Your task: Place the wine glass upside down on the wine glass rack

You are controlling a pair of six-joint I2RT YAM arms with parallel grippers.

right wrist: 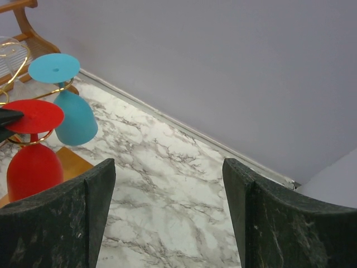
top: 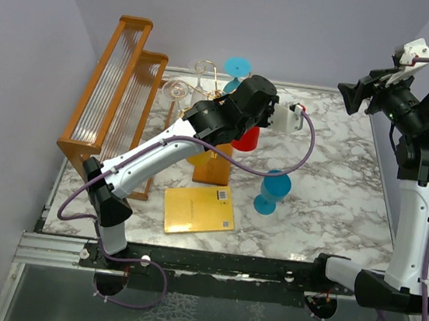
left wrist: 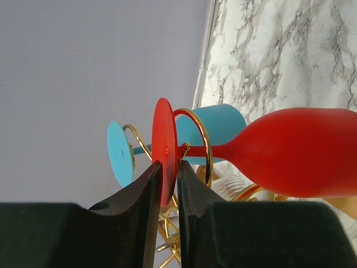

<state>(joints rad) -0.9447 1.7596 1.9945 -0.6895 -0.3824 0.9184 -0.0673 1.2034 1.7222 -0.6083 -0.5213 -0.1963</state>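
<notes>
Status: red wine glass hangs bowl down, foot up, stem threaded through a gold loop of the wine glass rack, on the side of the post facing mid-table. Looks seated to me, or near enough.

Handling, my read: opaque and matte, probably plastic, so light, stiff and slick. I'd treat it as breakable anyway.
- Bowl: the widest part and round, so poor purchase.
- Stem: thin, and boxed in by the wire.
- Foot disc: flat and thin. An edge-on pinch at the rim is the sane hold, and that's where I am.

Left gripper: jaws a sliver apart, one on each side of the foot's rim. I can't tell whether they bear on it or stand just off it.
Right gripper: spread wide, nothing in it, held high at the far right.

Count, big to small:
- one marble table
- one wooden frame with clear rods
- two arms
- one rack
- one yellow booklet
- glasses: one red and two blue, the hung blue glass just beside the red and the standing blue glass upright on the table
- clear glass on the rack's far side: at least one, maybe two
- something yellow under my left arm, mostly hidden, not counted
</notes>
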